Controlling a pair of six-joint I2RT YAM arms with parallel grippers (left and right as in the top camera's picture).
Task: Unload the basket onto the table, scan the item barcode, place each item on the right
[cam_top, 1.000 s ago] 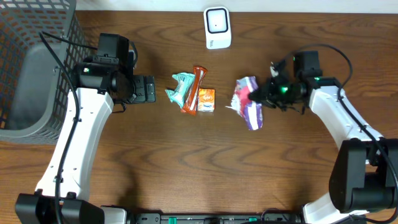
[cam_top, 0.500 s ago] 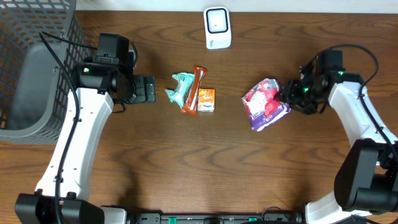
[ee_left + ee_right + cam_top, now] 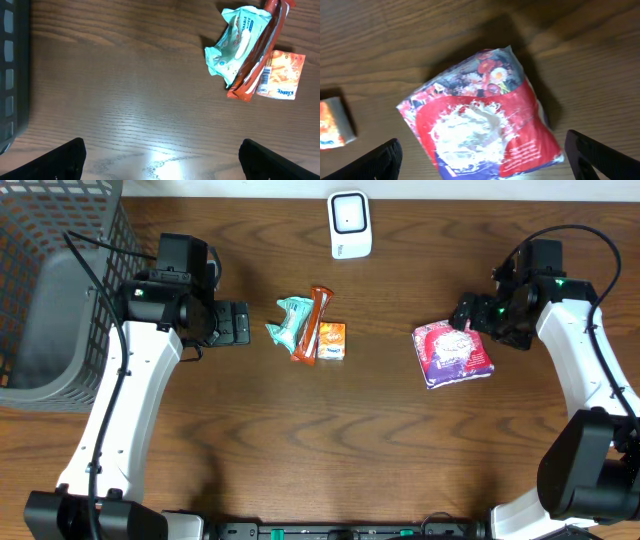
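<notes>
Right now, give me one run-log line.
left gripper: open, empty | right gripper: open, empty | floral packet: lying on table, unheld

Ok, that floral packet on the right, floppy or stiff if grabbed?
Probably floppy: the packet has a film wrapper that looks creased and puffy. It is likely light for its size, and it lies flat, so it is not apt to roll. The glossy film may slip.

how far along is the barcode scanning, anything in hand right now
Done: nothing confirmable; the floral pouch lies on the table, away from the white scanner. In hand: nothing; right tool and left tool are open, empty. Left: three packets mid-table.
</notes>
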